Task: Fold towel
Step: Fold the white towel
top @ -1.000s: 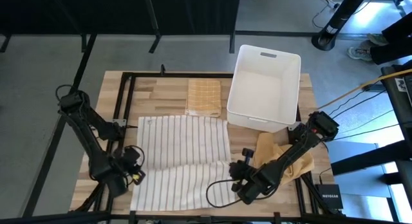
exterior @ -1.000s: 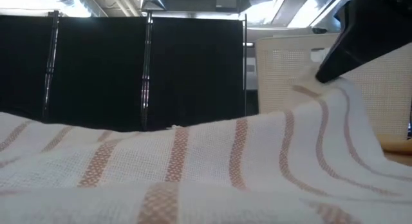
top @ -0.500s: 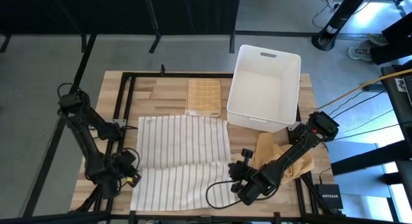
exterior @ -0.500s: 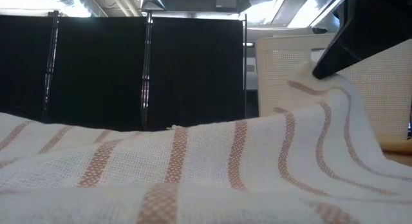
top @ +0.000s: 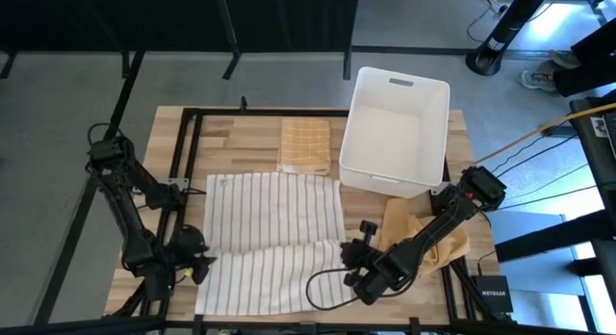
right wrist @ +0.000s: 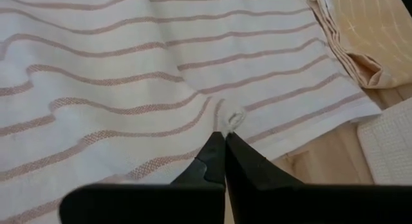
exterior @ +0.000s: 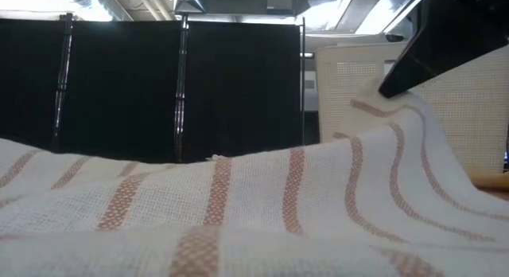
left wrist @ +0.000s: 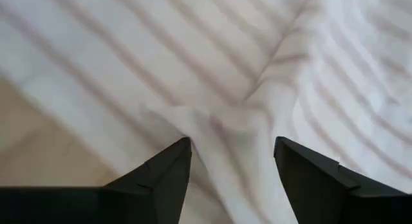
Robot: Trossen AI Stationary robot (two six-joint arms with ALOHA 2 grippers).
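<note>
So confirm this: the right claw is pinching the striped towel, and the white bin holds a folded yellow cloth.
Wrong on the bin. The high view shows the white bin empty; the folded yellow cloth lies on the table beside it. The right claw does pinch the striped towel.

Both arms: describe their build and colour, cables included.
The left arm and right arm are dark, slim, jointed links. Each ends in two black, wedge-shaped fingers. A black cable loops from the right gripper; the left gripper carries a small yellow marking.

3 towels [top: 274,234], 1 bin [top: 397,133], 2 arms [top: 130,205]
</note>
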